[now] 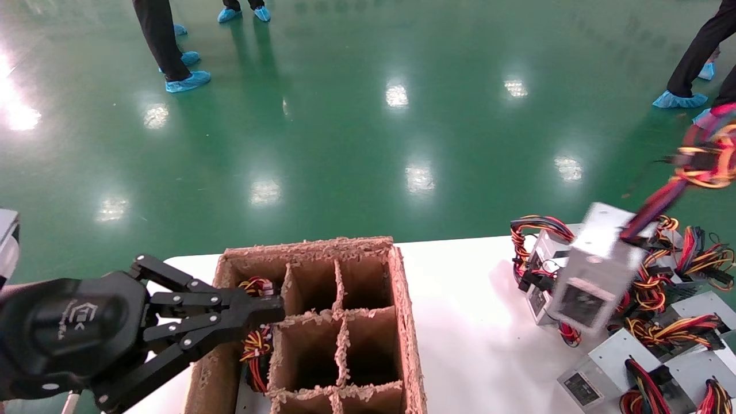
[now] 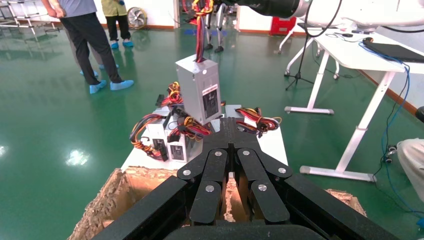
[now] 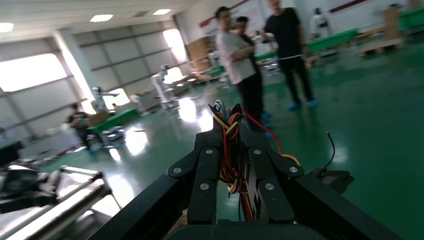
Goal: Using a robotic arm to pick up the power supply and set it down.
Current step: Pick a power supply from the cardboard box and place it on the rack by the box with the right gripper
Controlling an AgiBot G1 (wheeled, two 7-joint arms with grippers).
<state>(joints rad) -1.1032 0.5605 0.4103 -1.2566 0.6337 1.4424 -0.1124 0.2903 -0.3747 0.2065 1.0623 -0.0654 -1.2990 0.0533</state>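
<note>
A silver power supply [image 1: 592, 270] hangs tilted above the worktop's [image 1: 471, 322] right edge, over a heap of others. The right end effector [image 3: 234, 150] pinches only its coloured cable bundle [image 1: 704, 158]. It looks heavy, rigid and prone to swinging. The left end effector [image 1: 270, 310], pressed together, rests over the divided cardboard box [image 1: 402, 299].

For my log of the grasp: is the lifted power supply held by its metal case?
No. The right gripper is shut on the cable bundle, and the power supply hangs from those cables above the table.
</note>
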